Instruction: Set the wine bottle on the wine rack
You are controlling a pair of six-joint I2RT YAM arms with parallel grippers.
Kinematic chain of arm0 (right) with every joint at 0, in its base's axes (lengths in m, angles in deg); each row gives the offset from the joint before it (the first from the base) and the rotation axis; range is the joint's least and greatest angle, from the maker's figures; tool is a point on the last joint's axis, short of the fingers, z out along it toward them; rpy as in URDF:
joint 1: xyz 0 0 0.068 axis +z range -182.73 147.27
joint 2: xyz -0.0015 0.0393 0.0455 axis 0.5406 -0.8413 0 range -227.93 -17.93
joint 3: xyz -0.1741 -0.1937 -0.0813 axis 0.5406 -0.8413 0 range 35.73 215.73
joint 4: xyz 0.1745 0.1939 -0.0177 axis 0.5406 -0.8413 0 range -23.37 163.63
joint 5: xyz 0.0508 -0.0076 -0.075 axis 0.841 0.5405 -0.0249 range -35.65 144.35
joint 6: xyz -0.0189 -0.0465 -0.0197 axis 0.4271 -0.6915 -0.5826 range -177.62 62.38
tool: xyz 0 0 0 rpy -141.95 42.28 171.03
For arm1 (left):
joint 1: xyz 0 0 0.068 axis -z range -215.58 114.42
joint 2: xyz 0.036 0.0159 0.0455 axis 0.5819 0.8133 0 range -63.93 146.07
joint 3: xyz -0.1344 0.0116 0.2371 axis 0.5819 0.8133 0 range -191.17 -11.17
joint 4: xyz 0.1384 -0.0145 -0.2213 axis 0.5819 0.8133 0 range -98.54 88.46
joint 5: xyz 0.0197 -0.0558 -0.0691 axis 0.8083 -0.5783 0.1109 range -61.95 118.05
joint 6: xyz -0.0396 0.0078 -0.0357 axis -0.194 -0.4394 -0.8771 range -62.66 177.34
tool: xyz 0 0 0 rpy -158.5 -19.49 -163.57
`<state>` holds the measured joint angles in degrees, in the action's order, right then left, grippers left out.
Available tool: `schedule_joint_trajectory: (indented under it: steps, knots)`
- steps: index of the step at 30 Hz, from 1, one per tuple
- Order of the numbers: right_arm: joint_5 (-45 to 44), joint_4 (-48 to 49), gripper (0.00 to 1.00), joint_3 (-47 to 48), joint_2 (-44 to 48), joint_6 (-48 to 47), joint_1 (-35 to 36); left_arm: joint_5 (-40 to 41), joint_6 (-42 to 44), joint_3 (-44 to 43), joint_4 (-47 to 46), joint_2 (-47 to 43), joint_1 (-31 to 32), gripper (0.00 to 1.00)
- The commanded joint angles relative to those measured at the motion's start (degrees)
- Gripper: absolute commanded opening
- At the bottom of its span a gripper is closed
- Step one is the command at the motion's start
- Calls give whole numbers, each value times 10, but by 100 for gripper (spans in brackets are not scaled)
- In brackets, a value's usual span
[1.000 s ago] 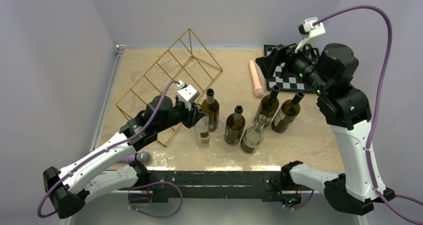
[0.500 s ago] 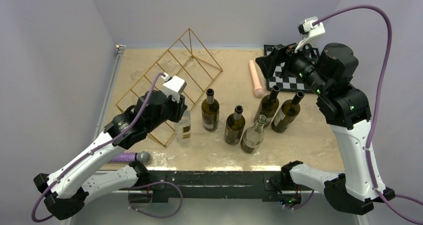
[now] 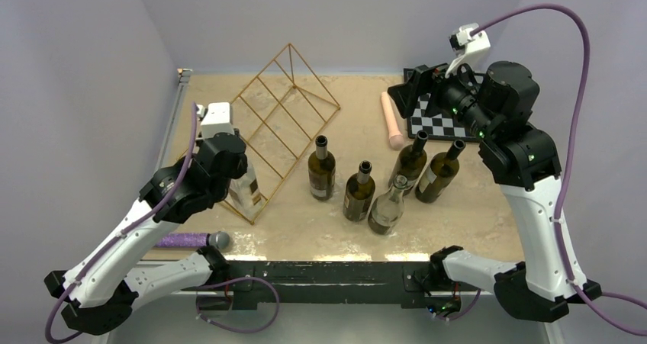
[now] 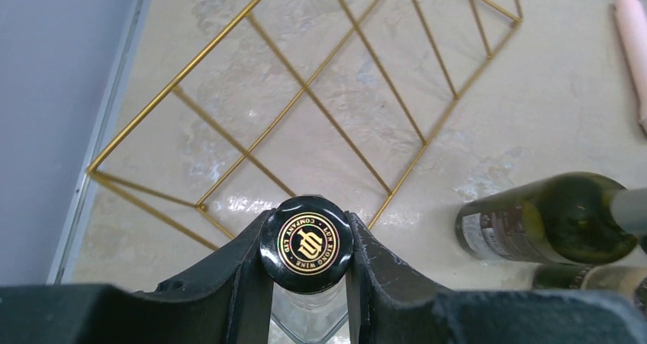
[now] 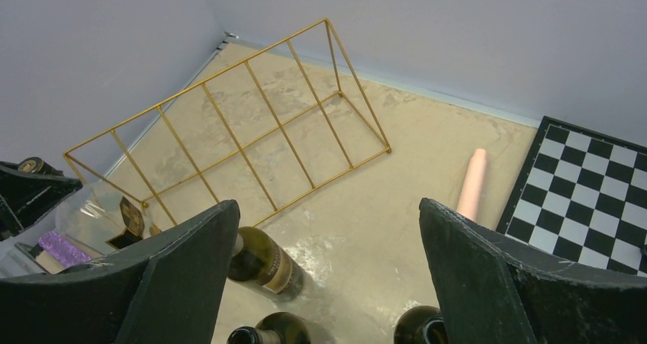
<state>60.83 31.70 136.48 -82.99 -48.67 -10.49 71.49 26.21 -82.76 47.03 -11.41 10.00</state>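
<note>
Toward the near-left corner of the worktop (image 3: 473, 207), pinching a wine bottle (image 3: 246, 191) by the neck with the left claw (image 4: 307, 241). Black, rough-cast fingers (image 4: 244, 283) pressed against both sides of a round black cap (image 4: 305, 233), glossy, stamped with a gold emblem inside a ring of gold lettering. Below the cap, clear glass with a label on the body. Roughly upright, right at the near tip of the wine rack (image 4: 305, 91); standing or lifted, impossible to tell.

Behind the bottle and running toward the far edge, thin gold wire bent into a long triangular prism, one face a sloping grid of rectangular slots. Lying slantwise across the left half of a beige, mottled, stone-like top.

Over the far-right corner, right claw (image 5: 328, 207) spread wide, gripping nothing, with matte dark wedge-shaped fingers well apart above a flat black-and-white chessboard (image 5: 587, 184).

Near the middle, five more bottles (image 3: 358, 195) upright in a loose cluster: four of dark green glass, one of paler, greyish glass on the near side. Between that cluster and the far edge, a smooth pale-pink cylinder (image 3: 393, 120) lying flat just left of the chessboard. By the near edge, under the left arm, a microphone (image 3: 200, 240) with a purple handle and a dark mesh head.
</note>
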Motion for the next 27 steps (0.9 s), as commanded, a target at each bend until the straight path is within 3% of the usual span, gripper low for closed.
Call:
schedule_joint_trajectory:
  steps: [1, 6, 14, 27]
  knots:
    - [-9, 24, 92, 4, -3, -3, 3, 73, -123, -37, 37, -6, -17, 0]
    - [-7, 21, 92, 9, -8, -2, 3, 65, -159, -36, 48, 3, -36, 0]
    - [-11, 18, 92, 6, -5, -7, 3, -23, -159, 21, -2, -15, -113, 0]
    - [-13, 14, 92, 2, -4, -15, 3, -93, -91, 70, -75, -7, -187, 0]
